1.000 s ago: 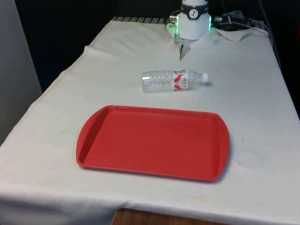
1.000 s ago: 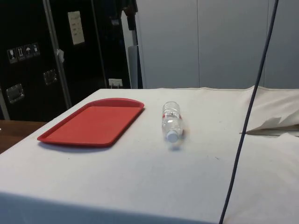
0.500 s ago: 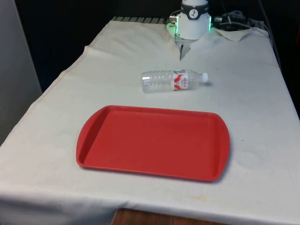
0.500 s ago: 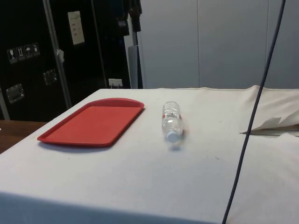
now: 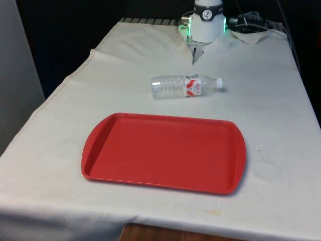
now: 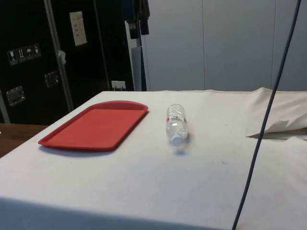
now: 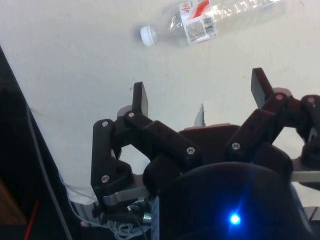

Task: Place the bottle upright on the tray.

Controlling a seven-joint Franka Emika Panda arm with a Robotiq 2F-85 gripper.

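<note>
claw [image 7: 200, 92] spread wide, empty, high above the cloth. bottle [image 7: 212, 20] lies on its side well below and ahead of the fingers, apart from the tray [image 5: 163, 150]. i'd drop over the label, fingers straddling the body crosswise.

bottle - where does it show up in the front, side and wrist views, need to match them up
Front view: the bottle lies on its side on the white cloth, beyond the red tray, cap toward the front view's right.
Side view: the bottle lies right of the tray, cap toward the camera.
Wrist view: the bottle lies beyond the open gripper.
Shared landmark: its red-and-white label.
</note>
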